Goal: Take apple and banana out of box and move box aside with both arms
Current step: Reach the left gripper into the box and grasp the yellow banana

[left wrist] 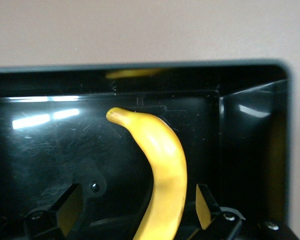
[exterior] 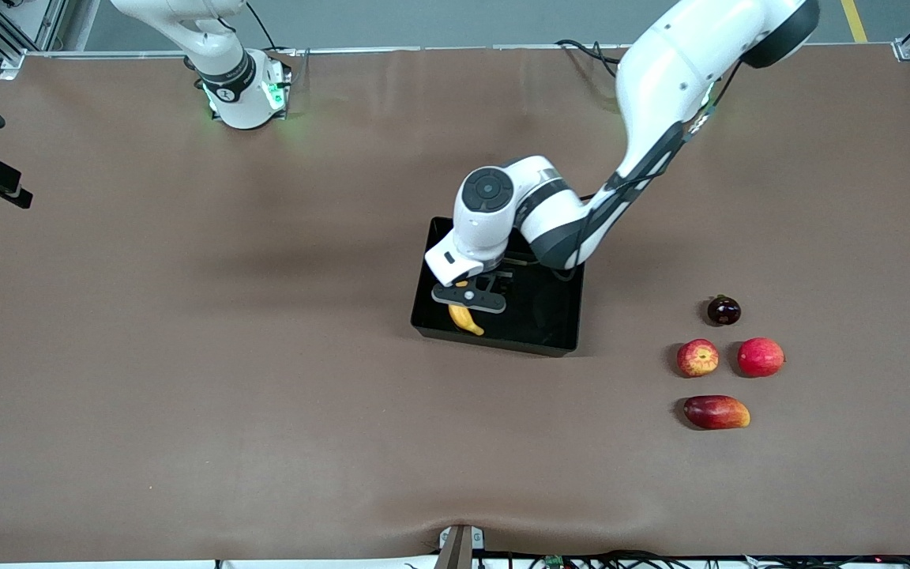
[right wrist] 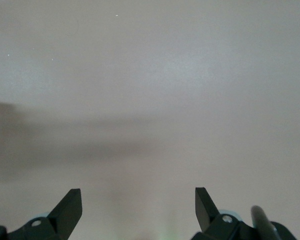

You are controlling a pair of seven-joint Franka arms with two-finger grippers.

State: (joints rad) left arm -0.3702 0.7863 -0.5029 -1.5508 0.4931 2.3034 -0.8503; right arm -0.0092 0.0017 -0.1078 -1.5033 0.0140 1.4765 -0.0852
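Observation:
The yellow banana [exterior: 465, 318] lies in the black tray [exterior: 558, 332] at the table's middle, at the tray's end toward the right arm. My left gripper [exterior: 471, 299] is low over it and open. In the left wrist view the banana [left wrist: 162, 165] runs between the spread fingertips [left wrist: 204, 202], with a gap on each side, on the tray's floor near its wall [left wrist: 140, 80]. The streaked apple [exterior: 697, 357] sits on the table toward the left arm's end. My right gripper [right wrist: 138, 197] is open and empty over bare table; it is at the far left edge of the front view.
Next to the apple are a plain red round fruit [exterior: 761, 356], a dark round fruit [exterior: 723, 310] farther from the camera, and a red-orange mango [exterior: 716, 412] nearer to it. The right arm's base [exterior: 246, 95] stands at the table's back edge.

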